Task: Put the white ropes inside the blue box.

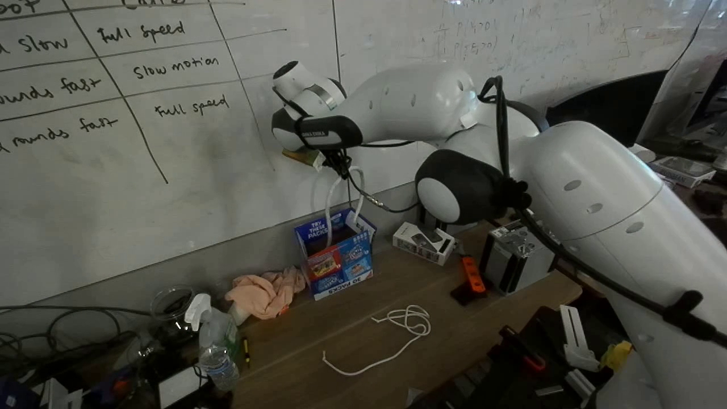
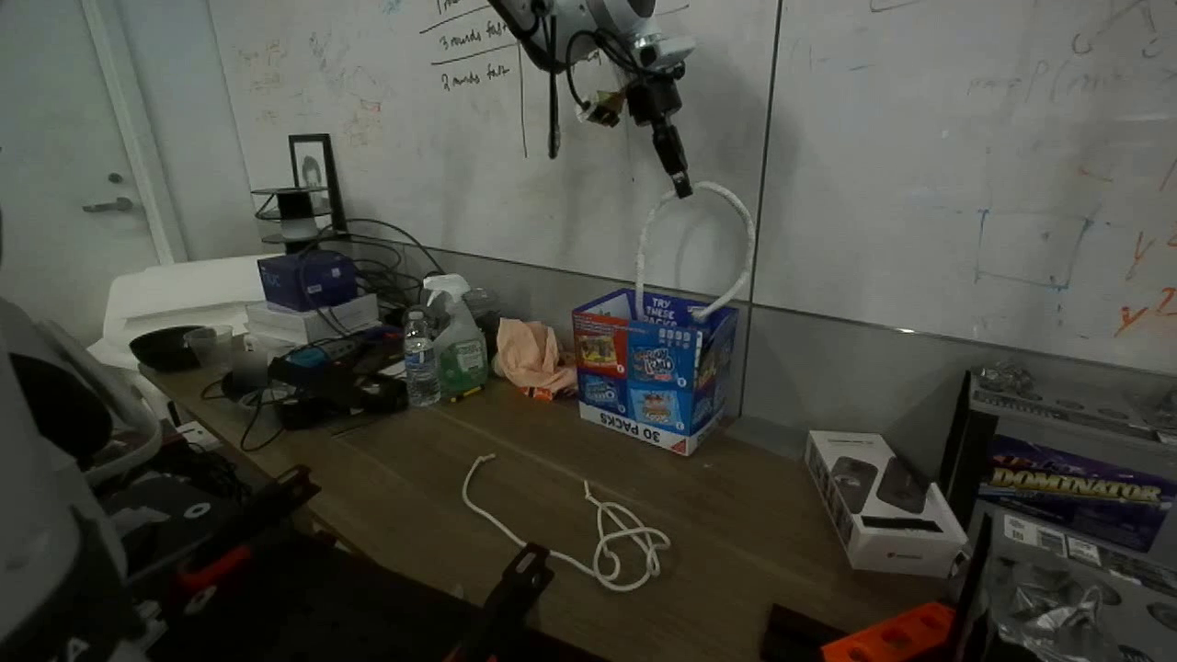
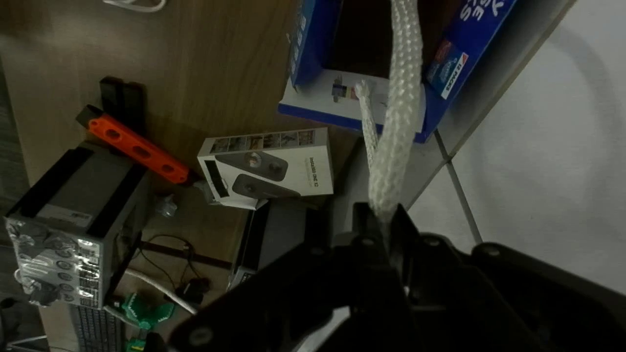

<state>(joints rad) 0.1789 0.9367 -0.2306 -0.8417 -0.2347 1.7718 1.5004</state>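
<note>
Clenched tool dangles braided white rope over blue snack box

In an exterior view, the tool hangs at twelve o'clock above the box, before a whiteboard, clenched on the braided rope near the crown of its loop. One strand drops into the box; in the wrist view, what seems to be the loose end of the other hangs in front of the white inner flap, and whether it touches cannot be told. A thinner white cord lies loosely looped on the tabletop, at five o'clock from the box in an exterior view, with a peach cloth just beside the box at eight.

The braided rope looks light, soft and hard to damage, yet springy enough to stand in an arch; its weave should resist slipping. The pinch near the crown appears well placed to lower both strands together, though the bend may spring out once freed. The cord seems limper and as light. A low pinch through its loops, rather than at the tail, would likely gather most of it, leaving a trailing end that could snag.
</note>
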